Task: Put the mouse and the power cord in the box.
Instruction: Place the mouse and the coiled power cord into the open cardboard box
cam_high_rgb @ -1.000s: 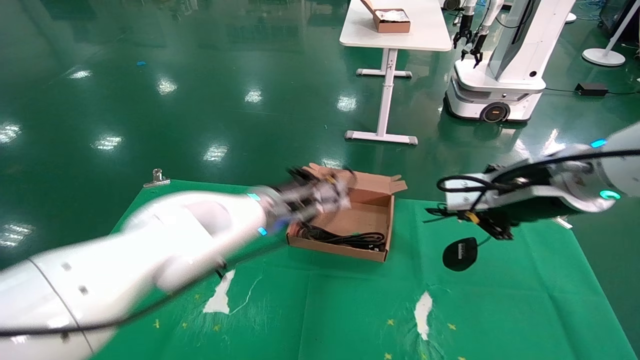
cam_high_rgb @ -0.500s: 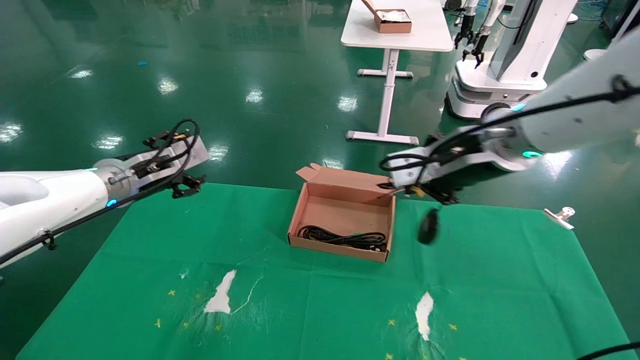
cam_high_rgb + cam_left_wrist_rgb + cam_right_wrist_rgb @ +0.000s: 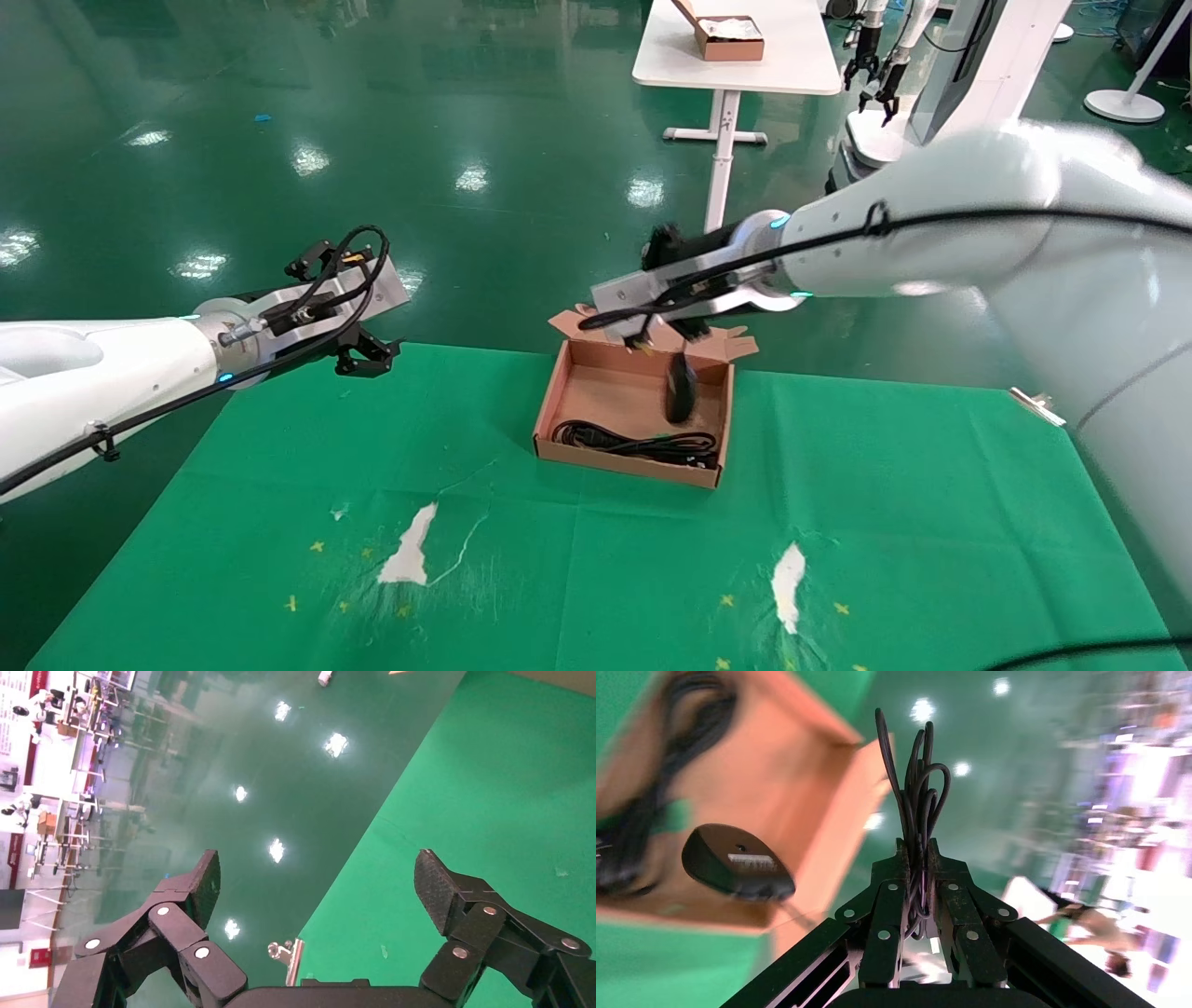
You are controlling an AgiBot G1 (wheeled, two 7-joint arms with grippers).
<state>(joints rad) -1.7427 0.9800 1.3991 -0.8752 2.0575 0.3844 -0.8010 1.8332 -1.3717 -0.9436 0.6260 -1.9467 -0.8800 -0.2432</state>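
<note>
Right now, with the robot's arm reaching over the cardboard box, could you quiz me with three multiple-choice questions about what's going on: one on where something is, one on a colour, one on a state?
1. Where is the power cord?
A. on the white table
B. inside the box
C. on the floor

2. What colour is the cloth under the box?
A. green
B. red
C. grey

3. How is the mouse held?
A. lying on the cloth
B. pinched by its body
C. dangling by its cable from the right gripper

Answers:
1. B, it lies coiled along the box's near wall.
2. A, the head view shows green.
3. C, the right gripper is shut on the bunched cable while the left gripper is open, off to the side.
</note>
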